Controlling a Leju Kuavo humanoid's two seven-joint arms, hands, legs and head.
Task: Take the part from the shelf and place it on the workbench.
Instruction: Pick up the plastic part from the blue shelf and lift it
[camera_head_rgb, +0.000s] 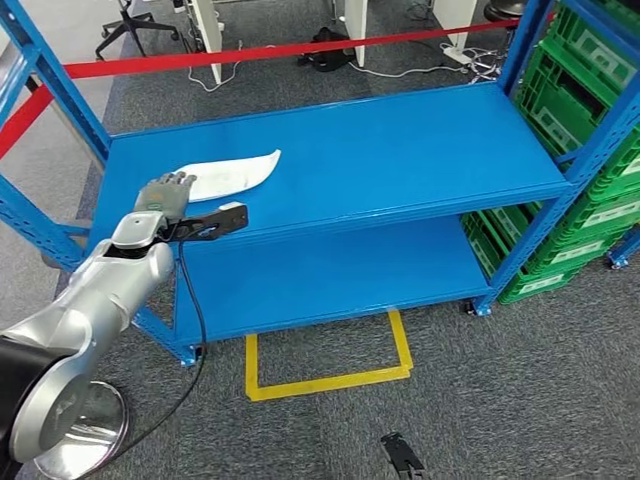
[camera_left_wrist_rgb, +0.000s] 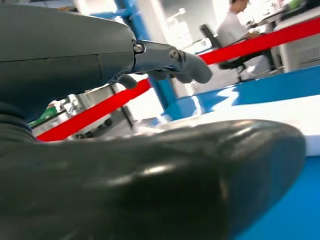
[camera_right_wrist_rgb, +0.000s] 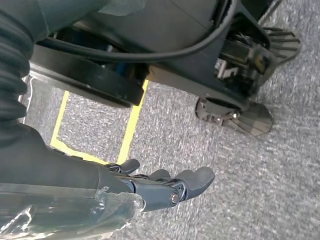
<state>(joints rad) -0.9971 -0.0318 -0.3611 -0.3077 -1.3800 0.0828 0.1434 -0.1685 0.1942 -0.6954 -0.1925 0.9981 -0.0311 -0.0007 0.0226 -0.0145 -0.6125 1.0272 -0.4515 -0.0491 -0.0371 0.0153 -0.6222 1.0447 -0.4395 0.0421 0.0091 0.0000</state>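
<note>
White curved flat part (camera_head_rgb: 230, 174) lies on blue metal shelf (camera_head_rgb: 392, 150) at ten o'clock — left hand (camera_head_rgb: 162, 195) at its near end, fingers apart, holding nothing. Right hand (camera_right_wrist_rgb: 166, 187) hangs empty, fingers loosely extended.

White, flat, curved blade-shaped part (camera_head_rgb: 230, 174), lying flat on upper blue shelf (camera_head_rgb: 392, 150). Toward shelf's left end, long axis roughly along shelf, pointed tip toward right.

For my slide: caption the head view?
Left hand reaching the white part on the blue shelf.
</note>
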